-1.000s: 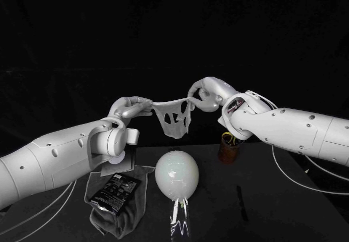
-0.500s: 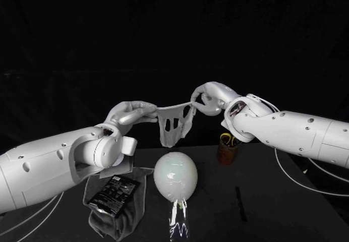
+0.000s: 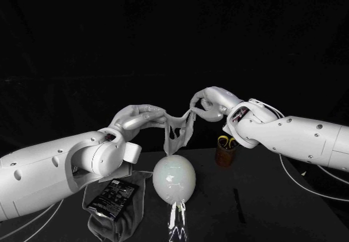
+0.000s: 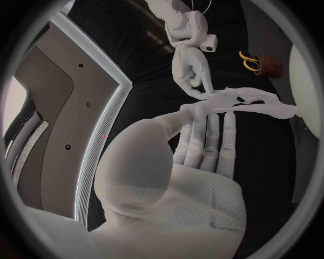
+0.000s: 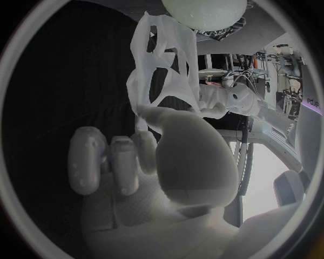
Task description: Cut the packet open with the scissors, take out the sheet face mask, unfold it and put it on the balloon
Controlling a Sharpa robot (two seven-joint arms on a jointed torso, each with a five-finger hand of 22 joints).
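The white sheet face mask [image 3: 176,131] hangs unfolded in the air, held by its top corners between both hands. My left hand [image 3: 141,117] pinches one corner and my right hand [image 3: 206,105] pinches the other. The mask's lower tip hangs just above the white balloon [image 3: 175,178], which lies on the table below. In the left wrist view the mask [image 4: 246,102] stretches from my left hand's fingertips [image 4: 202,110] to my right hand [image 4: 192,70]. In the right wrist view the mask [image 5: 159,65] dangles toward the balloon [image 5: 204,12]. The black packet [image 3: 113,197] lies on a grey cloth.
A brown cup [image 3: 226,152] holding yellow-handled scissors stands right of the balloon. The grey cloth [image 3: 109,212] covers the table's front left. A thin dark stick [image 3: 239,201] lies on the table at the right.
Both hands have come closer together with the mask, so it hangs narrower and its tip has dropped to just above the balloon.
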